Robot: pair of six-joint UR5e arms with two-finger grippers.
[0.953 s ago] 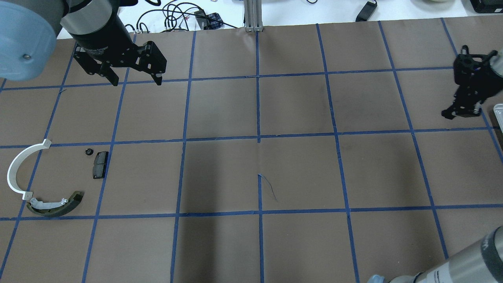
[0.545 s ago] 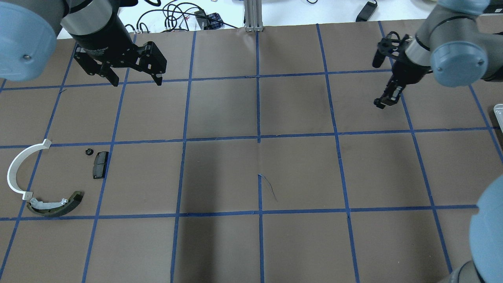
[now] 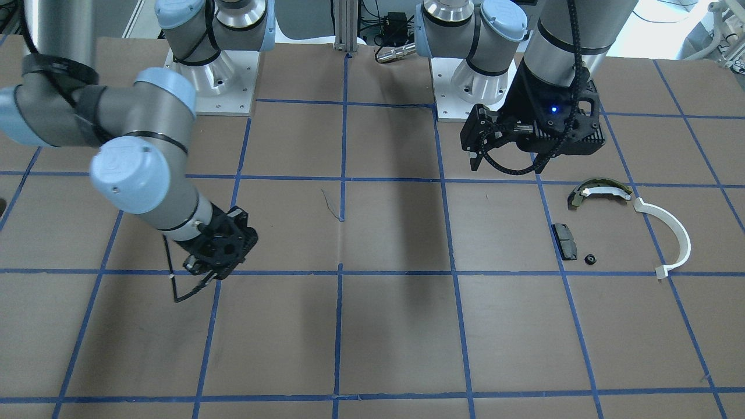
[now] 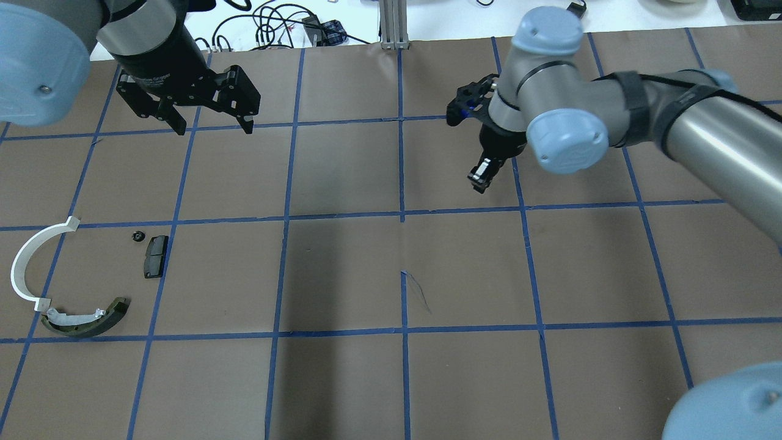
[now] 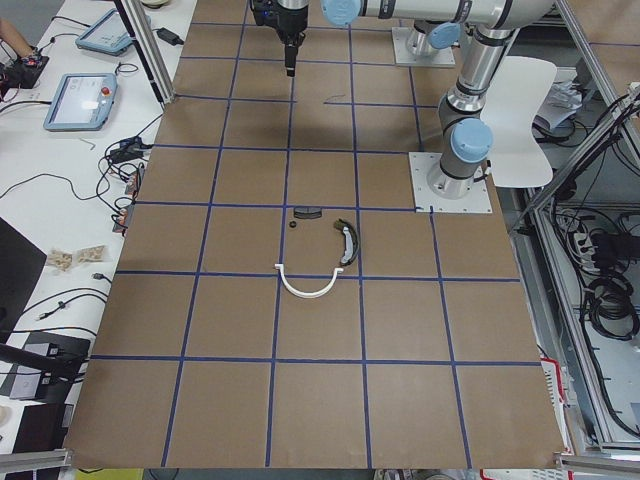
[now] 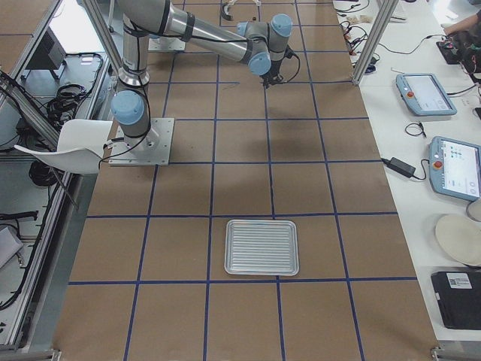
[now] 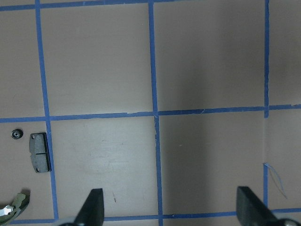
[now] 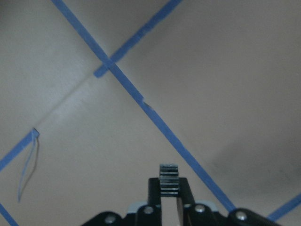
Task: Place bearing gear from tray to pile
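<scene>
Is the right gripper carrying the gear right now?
Yes, the right wrist view shows the right gripper clamped on a small toothed bearing gear above the table.

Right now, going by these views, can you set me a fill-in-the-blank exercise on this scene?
A small gear sits clamped in the ___ arm's pincer. The left pincer hangs ___, gripping nothing. The black pad lies near a ___ C-shaped strip. Missing words: right; open; white.
</scene>
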